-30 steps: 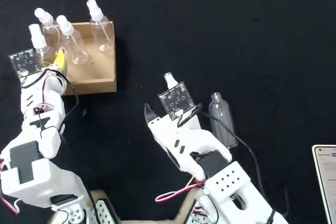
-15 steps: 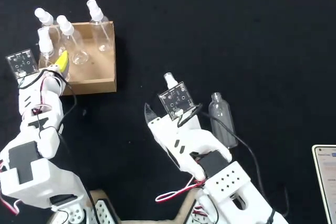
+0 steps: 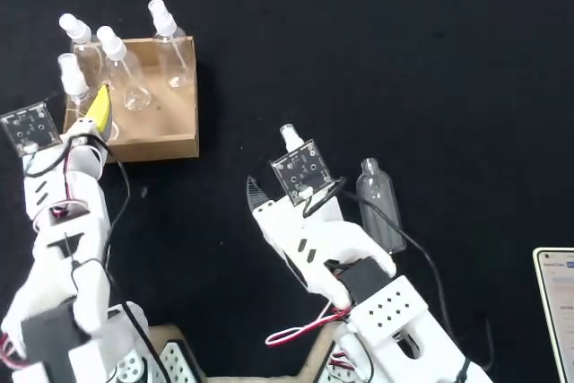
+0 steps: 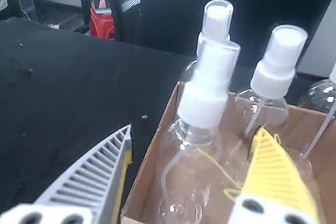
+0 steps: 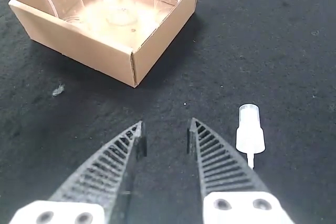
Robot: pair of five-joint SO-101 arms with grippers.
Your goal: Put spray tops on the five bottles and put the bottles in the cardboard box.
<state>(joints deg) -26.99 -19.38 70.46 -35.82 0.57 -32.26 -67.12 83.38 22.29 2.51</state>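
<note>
My right gripper (image 5: 165,129) hangs parted over the table (image 5: 283,45), a spray top (image 5: 249,134) just beside it, the cardboard box (image 5: 79,43) beyond.

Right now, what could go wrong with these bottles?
The left pincer sits open around a capped bottle, straddling the wall of the cardboard box. A careless move could tip that bottle or drag the box. The last bottle lies uncapped on its side, so it may roll when grasped.

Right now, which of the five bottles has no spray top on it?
The bottle lying on the table beside the right arm, outside the cardboard box. Its neck is bare; the other four stand in the box wearing white tops.
</note>
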